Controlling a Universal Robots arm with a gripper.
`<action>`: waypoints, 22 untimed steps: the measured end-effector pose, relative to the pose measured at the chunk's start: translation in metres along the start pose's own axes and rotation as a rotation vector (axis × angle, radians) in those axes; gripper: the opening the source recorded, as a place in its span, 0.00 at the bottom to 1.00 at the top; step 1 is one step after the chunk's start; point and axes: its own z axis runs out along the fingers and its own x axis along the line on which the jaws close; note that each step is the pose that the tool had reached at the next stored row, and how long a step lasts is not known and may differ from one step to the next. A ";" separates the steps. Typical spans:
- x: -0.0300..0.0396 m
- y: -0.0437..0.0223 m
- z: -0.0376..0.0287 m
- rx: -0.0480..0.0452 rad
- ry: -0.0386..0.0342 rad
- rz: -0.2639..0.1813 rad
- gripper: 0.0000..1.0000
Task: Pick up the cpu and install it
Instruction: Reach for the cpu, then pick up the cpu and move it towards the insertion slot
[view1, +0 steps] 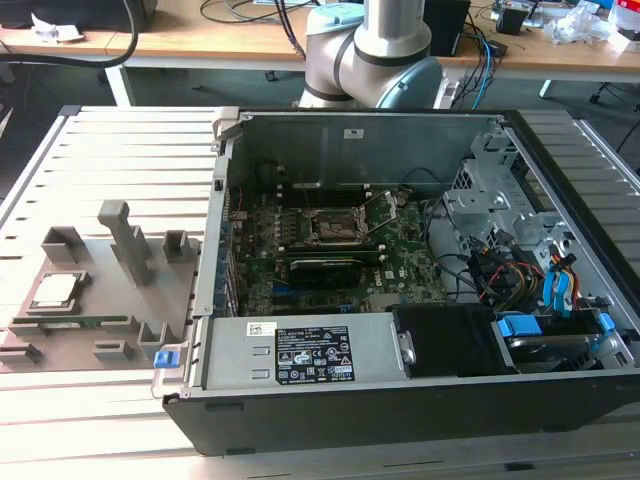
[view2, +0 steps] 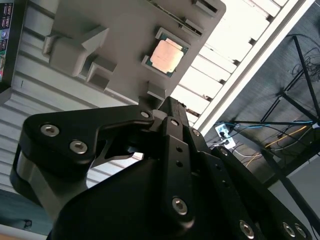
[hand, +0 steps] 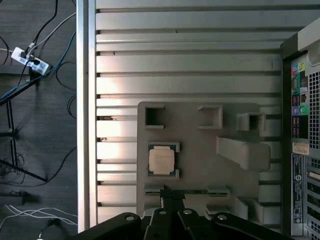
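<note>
The cpu (view1: 57, 290), a small square chip with a silvery top and a thin green rim, lies flat in a pocket of the grey holder plate (view1: 110, 300) on the exterior view's left. Both wrist views show it from above, the cpu (hand: 161, 161) in the first and the cpu (view2: 169, 55) in the second. My gripper (hand: 172, 196) hangs high over the holder plate (hand: 200, 150), a short way off the chip, with its black fingers pressed together and nothing between them. The second wrist view shows the gripper (view2: 167, 102) the same way. The dark metal-framed socket (view1: 335, 228) sits on the motherboard inside the open computer case (view1: 400, 370).
A long green memory stick (view1: 75, 322) lies in a slot of the holder plate beside the chip. Grey blocks (view1: 125, 240) stand up from the plate. The case walls, drive cage (view1: 490, 200) and cables (view1: 500, 275) surround the motherboard. Everything rests on a ribbed aluminium table (view1: 130, 140).
</note>
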 end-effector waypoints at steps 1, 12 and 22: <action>0.0000 0.0000 0.0000 0.0000 0.0000 -0.001 0.11; 0.0001 0.0000 0.0000 0.0001 0.0000 -0.004 0.11; 0.0002 0.0000 0.0000 0.0001 0.0000 -0.004 0.48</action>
